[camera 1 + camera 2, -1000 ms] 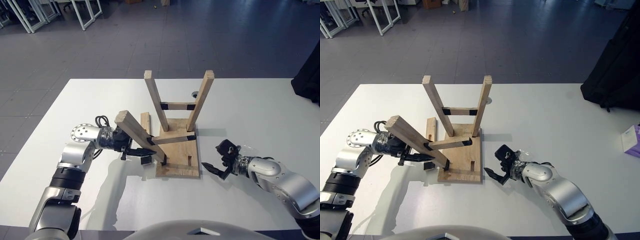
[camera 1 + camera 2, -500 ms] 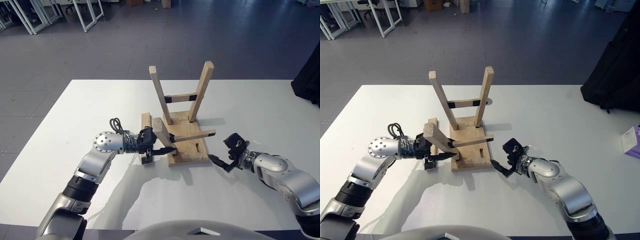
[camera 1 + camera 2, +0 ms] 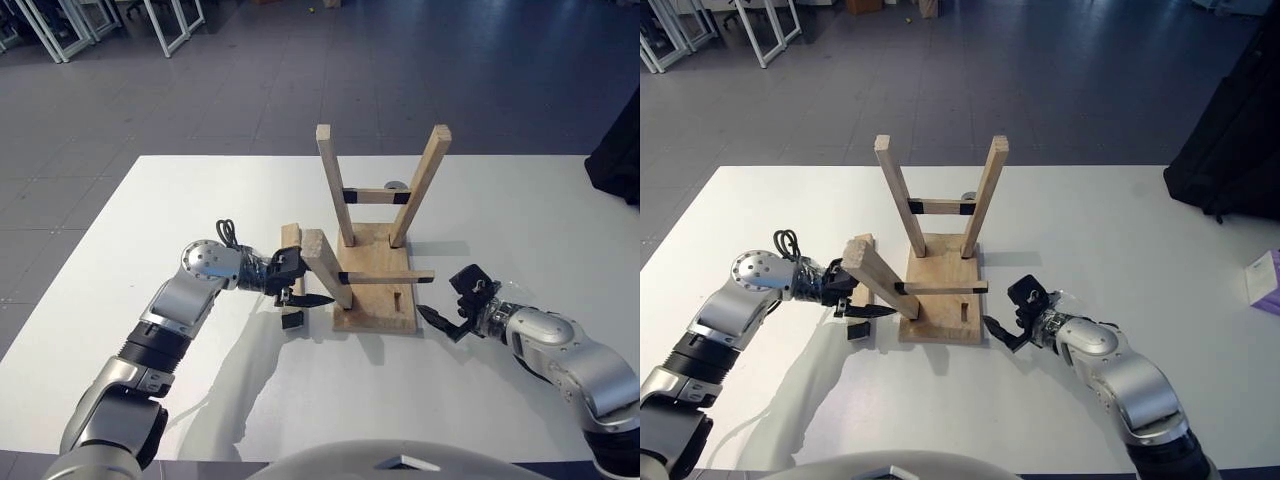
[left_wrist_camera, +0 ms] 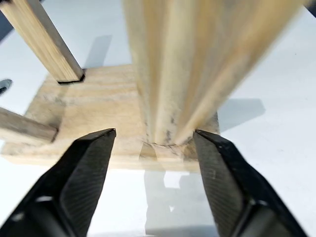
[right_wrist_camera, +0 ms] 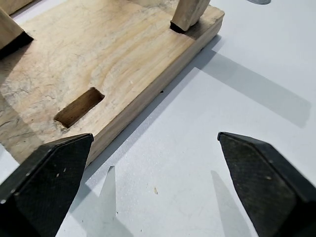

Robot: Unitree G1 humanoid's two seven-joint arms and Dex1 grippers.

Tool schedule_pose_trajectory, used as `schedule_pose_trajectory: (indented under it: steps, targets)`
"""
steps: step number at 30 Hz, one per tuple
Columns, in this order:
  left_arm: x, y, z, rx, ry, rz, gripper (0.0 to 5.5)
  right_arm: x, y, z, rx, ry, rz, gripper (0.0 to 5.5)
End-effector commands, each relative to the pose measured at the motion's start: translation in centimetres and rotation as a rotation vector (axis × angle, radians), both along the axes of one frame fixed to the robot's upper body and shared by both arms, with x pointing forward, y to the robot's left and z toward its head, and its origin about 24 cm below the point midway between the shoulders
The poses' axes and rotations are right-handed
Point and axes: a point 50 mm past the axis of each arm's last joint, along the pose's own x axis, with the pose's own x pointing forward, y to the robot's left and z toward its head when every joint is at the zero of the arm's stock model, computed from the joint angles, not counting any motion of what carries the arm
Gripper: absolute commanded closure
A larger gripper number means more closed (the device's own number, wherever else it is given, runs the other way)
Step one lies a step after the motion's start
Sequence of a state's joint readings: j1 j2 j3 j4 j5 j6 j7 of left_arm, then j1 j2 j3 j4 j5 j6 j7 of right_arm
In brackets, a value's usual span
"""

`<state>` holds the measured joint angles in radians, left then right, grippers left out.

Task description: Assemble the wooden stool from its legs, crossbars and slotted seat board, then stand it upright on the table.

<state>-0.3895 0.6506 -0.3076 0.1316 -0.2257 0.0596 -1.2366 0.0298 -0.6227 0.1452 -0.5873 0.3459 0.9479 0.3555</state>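
Head view: seat board lies flat mid-surface, underside up. Two far legs stand in its 12 o'clock edge, joined by a crossbar. A tilted leg sits at the 7 o'clock corner, leaning toward 10 o'clock, and a second crossbar runs from it toward 3 o'clock. Left gripper is at the foot of that leg, coming in from 9 o'clock. Right gripper is near the board's 4 o'clock corner, spread, not touching. A loose wooden piece lies at the board's 10 o'clock.

Left wrist: fingers spread either side of the tilted leg's foot, gaps visible, not clamped.

Right wrist: fingers wide apart over bare surface, beside the board edge and an open slot.
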Motion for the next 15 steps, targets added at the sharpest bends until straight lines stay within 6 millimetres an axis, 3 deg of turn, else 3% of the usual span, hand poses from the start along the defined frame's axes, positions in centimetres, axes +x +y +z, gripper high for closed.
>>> schedule_pose_trajectory:
  steps: [1,5,9,10,13,15]
  targets:
    - [0.0,1.1,1.0,0.052,-0.013,-0.007,1.84,-0.2,0.0,0.0,-0.012,-0.004,-0.011,0.85]
    - [-1.5,4.9,0.5,0.162,0.059,0.08,1.3,-0.8,-0.2,-0.2,-0.011,0.0,-0.039,0.85]
    - [-3.0,5.0,1.5,0.063,0.089,0.256,1.3,-1.1,-0.4,-0.3,-0.013,-0.001,-0.058,0.85]
    - [-3.0,4.7,1.7,0.033,0.044,0.375,1.3,-1.1,-0.5,-0.3,-0.016,-0.004,-0.063,0.85]
    - [-4.2,3.1,1.9,-0.166,0.0,1.018,1.3,-1.6,-0.8,-0.4,-0.02,-0.007,-0.104,0.85]
    - [-5.8,2.1,1.2,-0.165,0.02,1.226,1.3,-2.1,-0.7,-0.5,-0.011,-0.002,-0.125,0.85]
